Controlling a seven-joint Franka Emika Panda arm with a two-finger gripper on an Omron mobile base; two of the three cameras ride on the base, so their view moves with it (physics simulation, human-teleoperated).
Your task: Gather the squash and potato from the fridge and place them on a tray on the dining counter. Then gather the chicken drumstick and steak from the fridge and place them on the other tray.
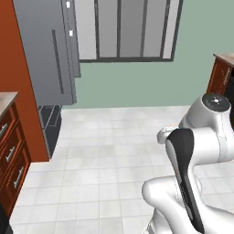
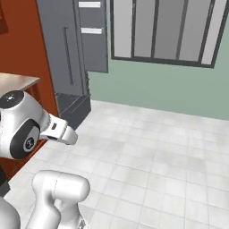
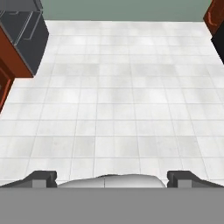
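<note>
Gripper (image 3: 112, 178) agape over floor; fridge (image 1: 57, 59) cut off at frame edge.

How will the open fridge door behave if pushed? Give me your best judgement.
The fridge door is a tall, flat grey panel, so it would probably stay stiff and swing as one piece rather than flex. White bins line its inner face, so it is likely heavy and slow to start. Its smooth face may let the tool slide.
</note>
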